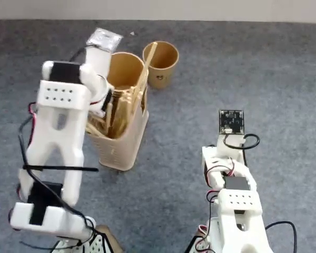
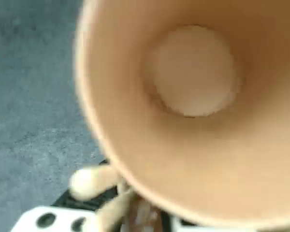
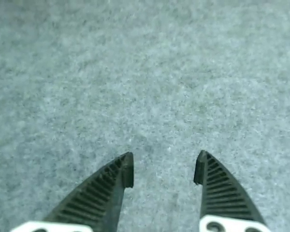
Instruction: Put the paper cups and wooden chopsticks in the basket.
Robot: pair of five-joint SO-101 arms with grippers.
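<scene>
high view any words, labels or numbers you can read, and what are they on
No text can be read in any view.
A small dark mark low on the side of the paper cup standing outside the basket: too small to read.
Tiny markings on the circuit board at the right arm's wrist: too small to read.

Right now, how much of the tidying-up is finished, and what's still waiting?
Mostly done, it seems. Wooden chopsticks already stand in the basket. In hand: the left gripper is at a paper cup at the basket's far end; whether it grips it I cannot tell. Left: a second paper cup sits on the table beyond the basket. The right gripper hangs open over the table.
</scene>
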